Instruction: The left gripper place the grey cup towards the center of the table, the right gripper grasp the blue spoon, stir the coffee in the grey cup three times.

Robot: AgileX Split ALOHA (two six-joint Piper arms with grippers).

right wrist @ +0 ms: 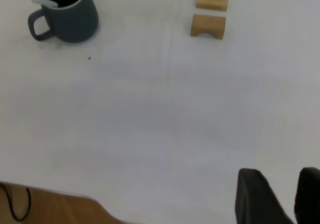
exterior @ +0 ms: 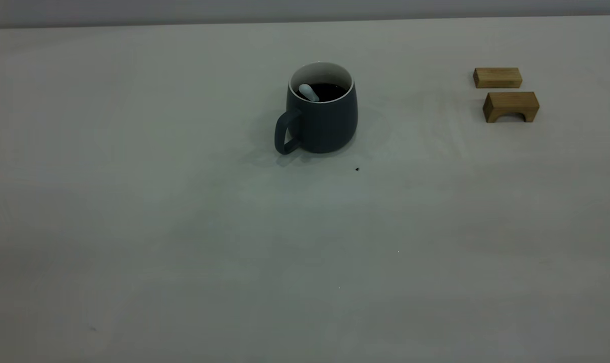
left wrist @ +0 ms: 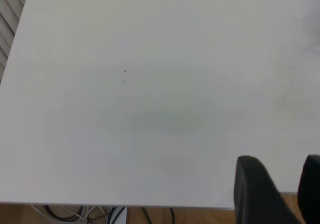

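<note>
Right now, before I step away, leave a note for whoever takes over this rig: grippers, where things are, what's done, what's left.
Left gripper: open, holding nothing, back over the table edge.
Right gripper: open, holding nothing, back near its table edge.
Grey cup: upright near the table's center, handle toward the left arm's side, coffee inside.
Blue spoon: standing in the cup, leaning on the rim.
Two wooden blocks: on the right arm's side, apart from the cup.
Done: cup placed, spoon in the coffee. Whether stirring is complete cannot be told.

grey cup (exterior: 321, 121): matt glaze, white inside | coffee (exterior: 330, 91): glossy | table (exterior: 183, 242): matt, smooth | blocks (exterior: 510, 106): wood
</note>
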